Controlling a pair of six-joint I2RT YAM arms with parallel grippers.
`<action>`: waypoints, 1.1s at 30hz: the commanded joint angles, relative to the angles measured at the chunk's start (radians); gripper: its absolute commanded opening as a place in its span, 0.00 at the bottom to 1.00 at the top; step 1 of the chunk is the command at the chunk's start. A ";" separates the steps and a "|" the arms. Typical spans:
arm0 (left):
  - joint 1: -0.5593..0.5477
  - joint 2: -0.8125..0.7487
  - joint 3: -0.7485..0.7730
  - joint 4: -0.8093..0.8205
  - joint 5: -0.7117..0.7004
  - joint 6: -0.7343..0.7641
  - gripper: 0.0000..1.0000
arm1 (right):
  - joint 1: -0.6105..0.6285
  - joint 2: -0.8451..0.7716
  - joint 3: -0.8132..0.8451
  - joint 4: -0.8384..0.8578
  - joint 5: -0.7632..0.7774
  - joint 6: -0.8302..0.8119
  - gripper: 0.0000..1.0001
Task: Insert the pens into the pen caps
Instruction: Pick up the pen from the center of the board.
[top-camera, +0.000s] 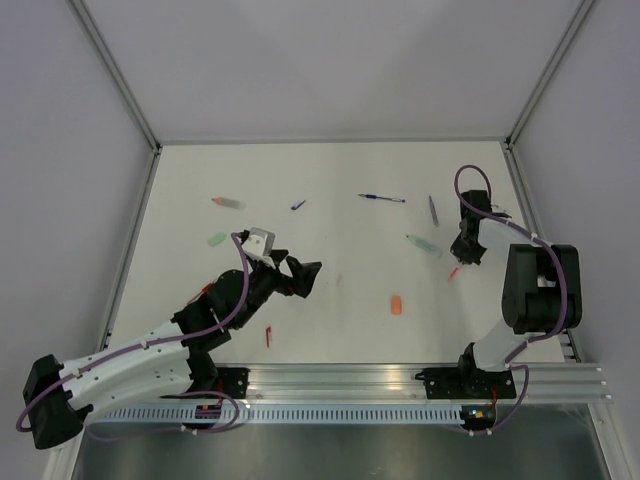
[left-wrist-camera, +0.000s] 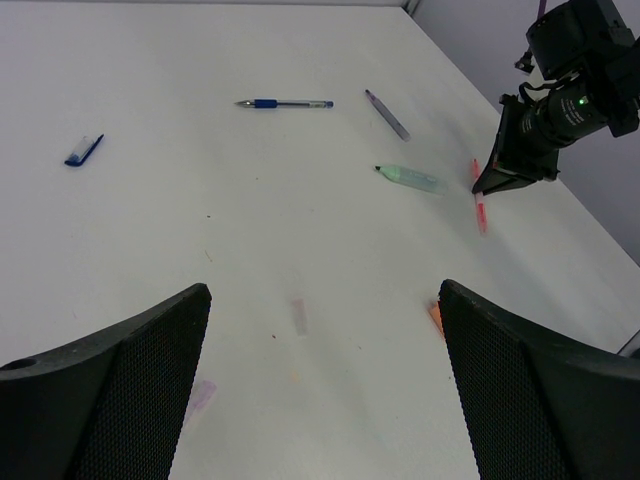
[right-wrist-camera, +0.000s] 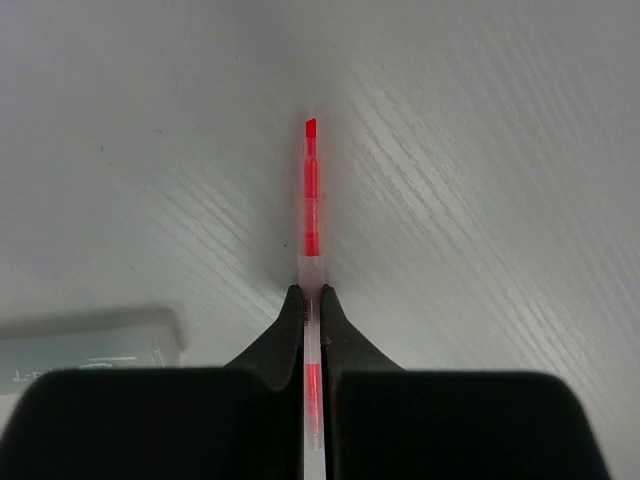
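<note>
My right gripper (right-wrist-camera: 312, 295) is shut on a thin red pen (right-wrist-camera: 311, 190), whose tip points away from the jaws just above the table. From above, that gripper (top-camera: 458, 262) and the red pen (top-camera: 453, 272) are at the right side. My left gripper (left-wrist-camera: 322, 290) is open over bare table near the middle (top-camera: 300, 272), holding nothing. A blue pen (top-camera: 382, 198), a grey pen (top-camera: 433, 208) and a pale green pen (top-camera: 422, 243) lie at the back right. An orange cap (top-camera: 397, 305), a mint cap (top-camera: 216, 239) and a dark blue cap (top-camera: 298, 205) lie loose.
A salmon pen (top-camera: 228, 203) lies at the back left. A small red piece (top-camera: 268, 336) rests near the left arm. White walls with metal posts (top-camera: 130, 100) enclose the table, and a metal rail (top-camera: 400, 380) runs along the near edge.
</note>
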 joint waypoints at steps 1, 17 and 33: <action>-0.001 0.007 0.009 0.017 0.003 -0.008 0.99 | -0.004 0.024 0.000 0.002 -0.069 -0.045 0.00; 0.117 0.122 0.211 -0.146 0.359 -0.201 0.96 | 0.194 -0.398 0.019 0.148 -0.372 -0.168 0.00; 0.291 0.263 0.213 0.098 0.746 -0.255 0.85 | 0.799 -0.677 -0.230 0.611 -0.502 -0.074 0.00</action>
